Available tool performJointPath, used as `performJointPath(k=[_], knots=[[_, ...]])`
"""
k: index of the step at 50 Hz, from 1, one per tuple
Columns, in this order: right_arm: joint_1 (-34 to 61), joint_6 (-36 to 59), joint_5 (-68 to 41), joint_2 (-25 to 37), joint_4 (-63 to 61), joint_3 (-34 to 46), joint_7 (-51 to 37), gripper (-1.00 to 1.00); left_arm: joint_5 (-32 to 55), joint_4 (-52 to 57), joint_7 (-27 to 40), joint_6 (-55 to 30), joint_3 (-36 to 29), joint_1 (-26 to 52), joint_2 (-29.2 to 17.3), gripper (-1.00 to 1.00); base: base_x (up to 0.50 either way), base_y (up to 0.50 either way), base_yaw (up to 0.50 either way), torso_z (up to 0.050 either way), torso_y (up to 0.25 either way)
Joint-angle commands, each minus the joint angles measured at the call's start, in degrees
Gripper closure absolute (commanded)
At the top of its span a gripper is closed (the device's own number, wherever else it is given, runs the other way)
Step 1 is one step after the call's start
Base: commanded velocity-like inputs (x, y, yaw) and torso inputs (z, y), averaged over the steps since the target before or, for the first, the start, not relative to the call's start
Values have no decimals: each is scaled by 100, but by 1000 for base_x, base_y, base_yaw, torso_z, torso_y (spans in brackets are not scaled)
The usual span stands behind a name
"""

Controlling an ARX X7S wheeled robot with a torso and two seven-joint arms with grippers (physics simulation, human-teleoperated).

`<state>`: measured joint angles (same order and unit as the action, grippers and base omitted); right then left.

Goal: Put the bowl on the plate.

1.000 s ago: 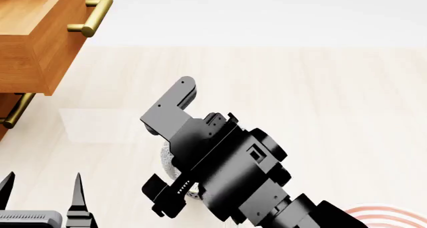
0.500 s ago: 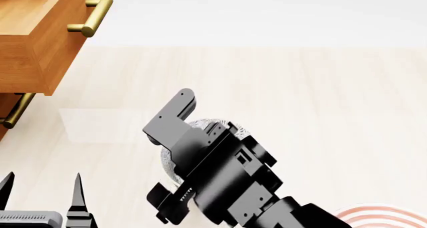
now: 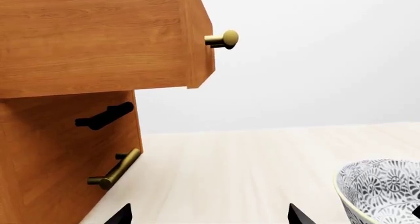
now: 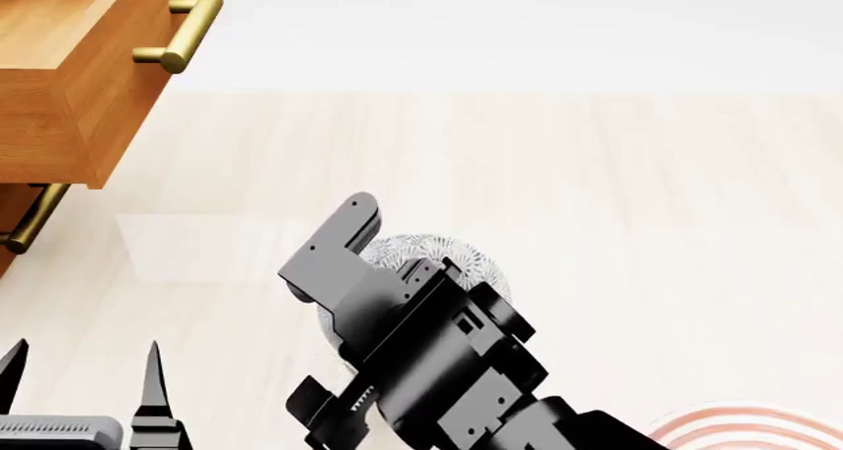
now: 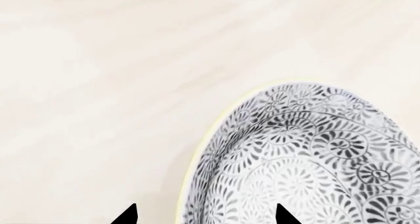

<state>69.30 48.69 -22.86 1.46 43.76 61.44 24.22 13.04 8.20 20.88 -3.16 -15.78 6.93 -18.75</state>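
the bowl [image 4: 428,250] is sitting on the pale surface [image 4: 633,193], its rim lying between the right gripper's [image 5: 204,215] parted fingers, contact unclear. the plate [image 4: 737,425] is lying apart. the left gripper [image 3: 208,215] is hanging open, holding nothing.

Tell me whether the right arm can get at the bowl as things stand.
Probably yes: the right end effector hangs just above the bowl, fingertips straddling its rim, nothing between them. Whether it has gripped yet cannot be told.
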Motion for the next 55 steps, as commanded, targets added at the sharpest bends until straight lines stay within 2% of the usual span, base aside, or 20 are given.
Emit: performJointPath(k=[1, 14, 45, 46, 55], knots=[[-32, -220, -75, -87, 300, 121, 30, -100, 11, -3, 15, 12, -10, -3, -9, -100, 0, 0, 0, 0, 0], [-6, -524, -332, -125, 671, 341, -7, -100, 6, -2, 31, 0, -49, 11, -15, -100, 0, 0, 0, 0, 0], [197, -1084, -1647, -134, 1160, 1525, -322, -100, 44, 19, 66, -4, -88, 10, -51, -100, 0, 0, 0, 0, 0], [202, -1088, -1670, -132, 1153, 1543, -324, 100, 46, 32, 71, -17, -90, 12, -53, -100, 0, 0, 0, 0, 0], [206, -1127, -1768, -118, 1151, 1677, -369, 100, 51, 15, 71, -10, -107, 30, -61, -100, 0, 0, 0, 0, 0]])
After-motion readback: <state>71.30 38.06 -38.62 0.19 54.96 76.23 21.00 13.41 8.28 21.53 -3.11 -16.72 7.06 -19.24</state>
